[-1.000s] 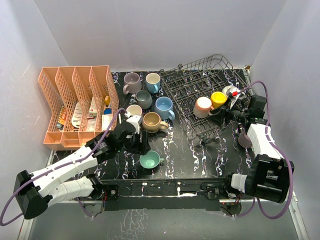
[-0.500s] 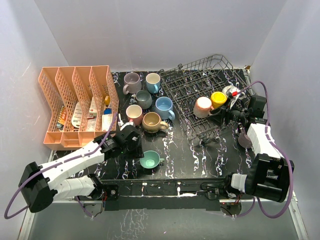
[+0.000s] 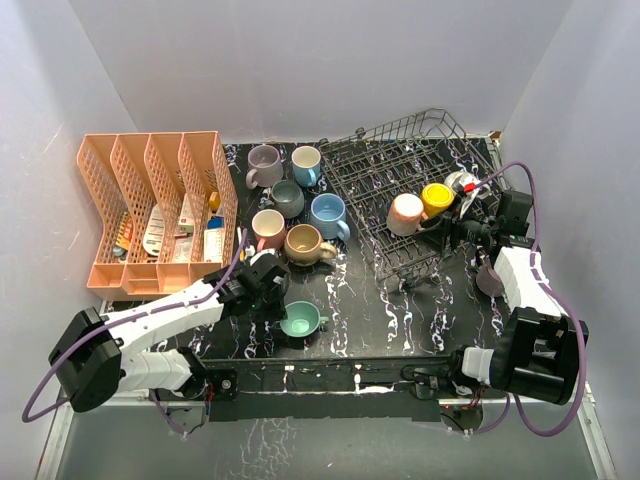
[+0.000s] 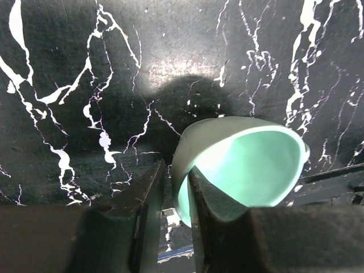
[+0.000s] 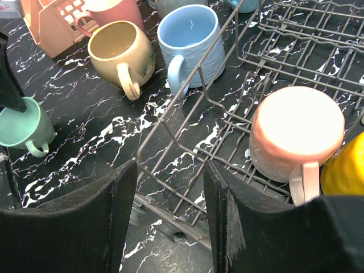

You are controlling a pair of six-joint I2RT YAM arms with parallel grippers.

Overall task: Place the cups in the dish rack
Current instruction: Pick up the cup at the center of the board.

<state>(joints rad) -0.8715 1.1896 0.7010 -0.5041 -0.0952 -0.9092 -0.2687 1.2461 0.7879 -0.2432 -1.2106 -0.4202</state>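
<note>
Straddling the green cup (image 4: 244, 170) wall, left jaws show clearly only wrist-side.

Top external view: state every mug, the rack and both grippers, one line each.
Green ceramic mug, upright, left fingers astride its wall.
Tan ceramic mug, upright.
Pink ceramic mug, upright.
Ribbed light-blue ceramic mug, upright.
Grey ceramic mug, upright.
Mauve ceramic mug, upright.
White-lined blue ceramic mug, upright.
Dark grey wire dish rack, partly loaded.
Peach ceramic mug, upside down in rack.
Yellow ceramic mug, in rack.
Left gripper, grip unclear.
Right gripper, open, empty.
</note>
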